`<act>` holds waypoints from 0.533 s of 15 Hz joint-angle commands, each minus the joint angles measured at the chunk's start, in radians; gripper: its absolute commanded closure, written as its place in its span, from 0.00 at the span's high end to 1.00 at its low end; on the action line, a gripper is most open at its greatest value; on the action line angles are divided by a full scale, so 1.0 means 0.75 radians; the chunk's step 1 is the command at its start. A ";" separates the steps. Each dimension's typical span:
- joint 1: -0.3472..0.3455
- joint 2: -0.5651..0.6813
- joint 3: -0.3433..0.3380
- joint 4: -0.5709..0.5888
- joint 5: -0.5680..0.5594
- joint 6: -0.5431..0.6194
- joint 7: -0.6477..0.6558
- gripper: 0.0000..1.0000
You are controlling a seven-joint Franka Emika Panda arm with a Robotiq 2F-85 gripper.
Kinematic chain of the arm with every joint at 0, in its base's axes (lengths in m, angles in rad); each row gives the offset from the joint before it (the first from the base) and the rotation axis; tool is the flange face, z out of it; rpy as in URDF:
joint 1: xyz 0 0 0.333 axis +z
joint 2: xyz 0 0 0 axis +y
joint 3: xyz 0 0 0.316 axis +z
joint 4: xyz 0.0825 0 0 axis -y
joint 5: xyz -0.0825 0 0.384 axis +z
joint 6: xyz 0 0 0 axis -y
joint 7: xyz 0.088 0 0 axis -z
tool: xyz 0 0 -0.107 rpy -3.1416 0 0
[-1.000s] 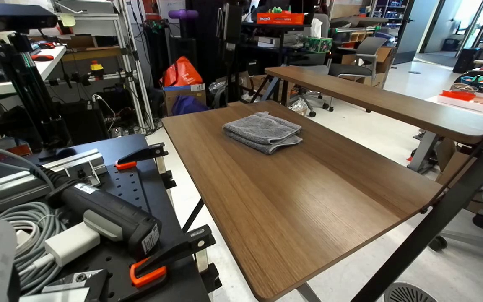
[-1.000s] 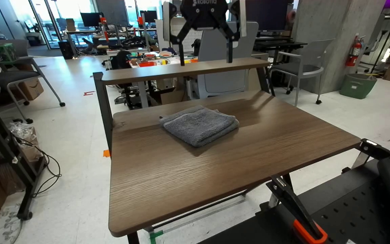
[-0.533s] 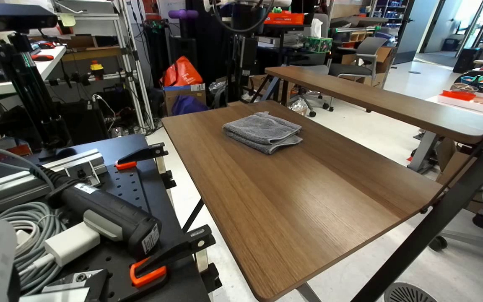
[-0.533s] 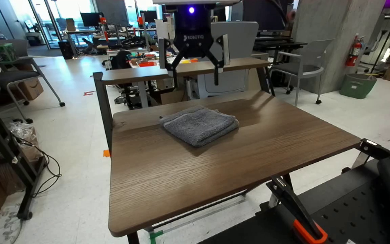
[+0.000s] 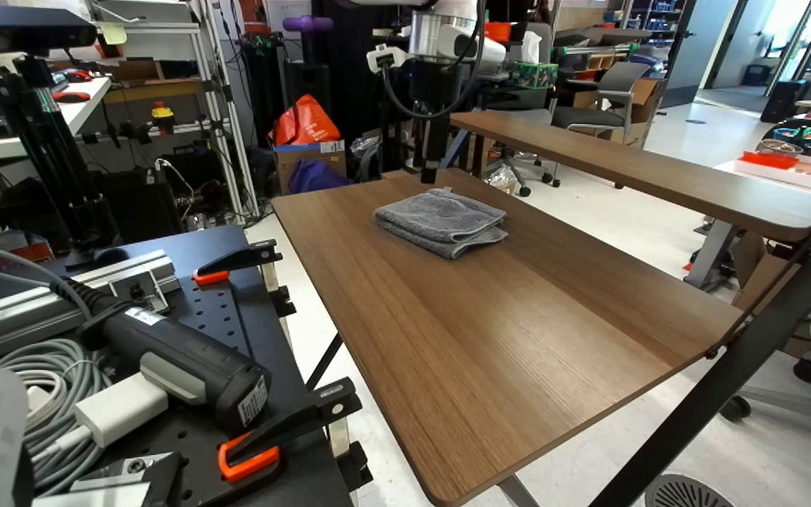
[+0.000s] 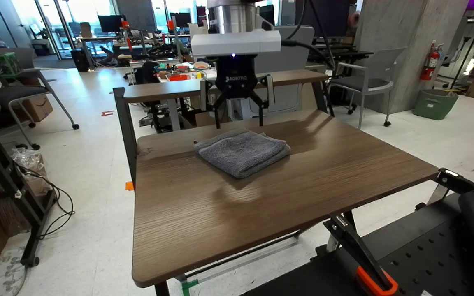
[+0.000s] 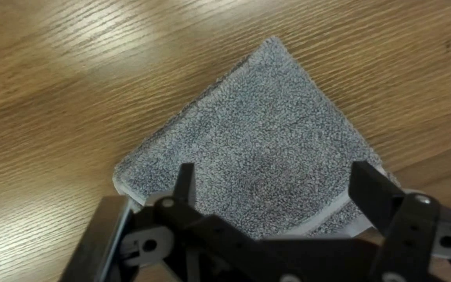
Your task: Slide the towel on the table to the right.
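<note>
The hand (image 7: 274,165) is released, its fingers (image 7: 185,181) parted with nothing held between them, and it hangs over the towel (image 7: 264,129), which lies folded and fairly flat on the desk (image 5: 504,324), toward the far end of the top in an exterior view. The step in hand looks like lowering onto the cloth. Done well, it goes straight down and slowly, and ends in light, even pressure from both tips rather than a jab into the wood beneath. That contact should bear through the whole stack, or the upper fold may skate off the lower one and rumple; then a low, level, steady drag ought to suit so soft a thing. Whose right is meant the pictures do not settle, so that wants fixing before the drag. The wrist view shows both tips overlapping the cloth, but not the gap in height; an exterior view shows the tips (image 6: 218,121) ending just short of the towel's outline. In an exterior view where the fingers (image 5: 429,172) line up, their spread is lost, yet the towel's loose, layered edge shows. Both exterior views, unlike the wrist view, take in the desk's edges and, beyond, the narrow wooden table (image 6: 171,89).
</note>
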 commanded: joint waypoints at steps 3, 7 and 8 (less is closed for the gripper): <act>0.054 0.141 -0.063 0.168 -0.011 0.019 0.031 1.00; 0.058 0.224 -0.063 0.263 0.003 -0.009 0.016 1.00; 0.057 0.242 -0.061 0.283 0.007 -0.015 0.012 1.00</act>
